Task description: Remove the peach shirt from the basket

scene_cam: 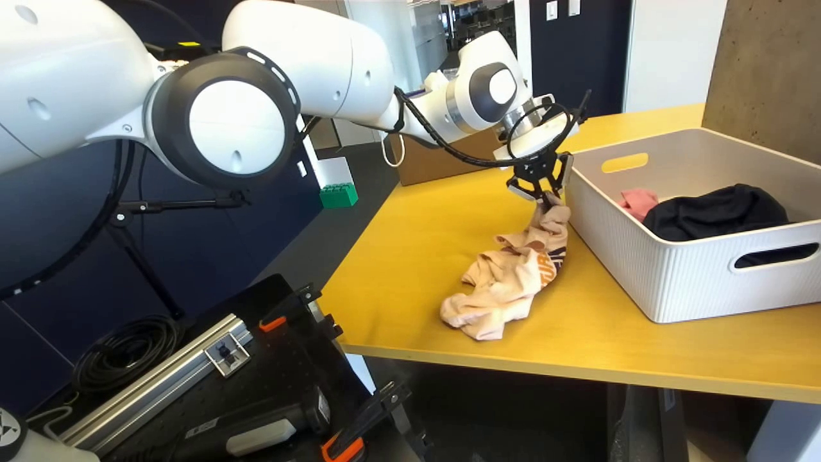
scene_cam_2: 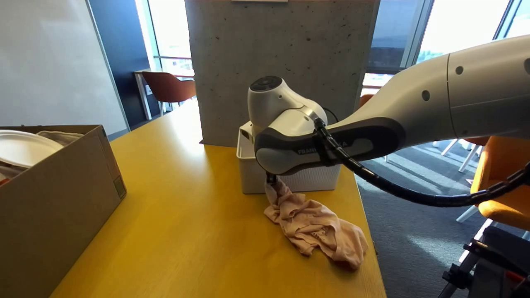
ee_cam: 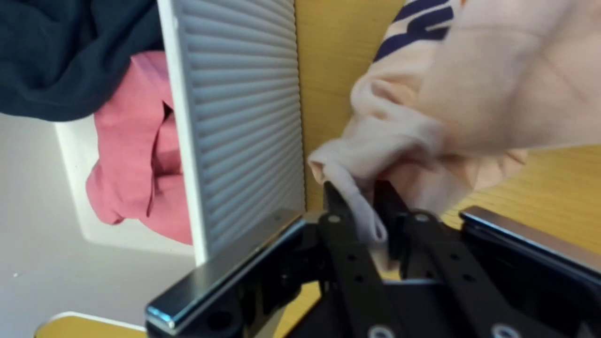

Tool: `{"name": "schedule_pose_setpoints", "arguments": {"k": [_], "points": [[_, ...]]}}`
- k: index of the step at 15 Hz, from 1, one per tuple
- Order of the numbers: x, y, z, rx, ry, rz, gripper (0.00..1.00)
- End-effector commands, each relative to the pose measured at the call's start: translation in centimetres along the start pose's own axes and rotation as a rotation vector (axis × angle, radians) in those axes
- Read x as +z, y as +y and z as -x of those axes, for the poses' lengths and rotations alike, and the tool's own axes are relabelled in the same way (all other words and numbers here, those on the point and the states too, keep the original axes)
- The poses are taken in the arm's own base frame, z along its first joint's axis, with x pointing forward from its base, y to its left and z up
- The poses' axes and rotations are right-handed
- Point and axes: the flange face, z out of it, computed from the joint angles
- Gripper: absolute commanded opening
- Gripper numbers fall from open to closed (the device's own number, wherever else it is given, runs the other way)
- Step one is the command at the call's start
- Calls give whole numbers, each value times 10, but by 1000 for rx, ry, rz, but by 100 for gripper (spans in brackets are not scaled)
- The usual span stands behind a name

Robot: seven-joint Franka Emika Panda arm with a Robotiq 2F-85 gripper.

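The peach shirt (scene_cam: 500, 282) with orange and dark lettering lies crumpled on the table outside the basket; it also shows in an exterior view (scene_cam_2: 316, 227) and the wrist view (ee_cam: 474, 89). Its upper end rises to my gripper (scene_cam: 545, 203). In the wrist view a fold sits between the two fingers of the gripper (ee_cam: 358, 199), which are opening. The white ribbed basket (scene_cam: 725, 276) stands right beside the gripper; its wall also shows in the wrist view (ee_cam: 244, 122). The fingertips are partly hidden by cloth in both exterior views.
Inside the basket are a black cloth (scene_cam: 715, 212) and a pink cloth (ee_cam: 136, 141). A cardboard box (scene_cam_2: 58, 211) stands on the table across from the basket. A concrete column (scene_cam_2: 281, 54) rises behind the basket. The table's edge (scene_cam: 577, 372) runs near the shirt.
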Motion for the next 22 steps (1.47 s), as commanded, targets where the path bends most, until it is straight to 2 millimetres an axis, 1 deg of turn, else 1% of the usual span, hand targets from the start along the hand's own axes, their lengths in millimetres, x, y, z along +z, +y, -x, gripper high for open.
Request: {"name": "schedule_pose_setpoints", "arguments": {"k": [1,5,7,8,10,13,17,18,19,22], "points": [[-15,-9,-15,-37,32,-35,54],[-32,-21,-27,13,15,-79,84],[-39,-27,-30,40,-7,-123,97],[-42,-31,-31,50,-17,-152,100],[-46,-38,-32,87,-48,-195,100],[-51,-47,-34,189,-95,-235,100],[-54,-53,-33,324,-141,-259,100],[-55,-50,-32,333,-156,-232,100],[-45,-53,-33,291,-126,-236,100],[-44,-53,-33,295,-129,-237,100]]}}
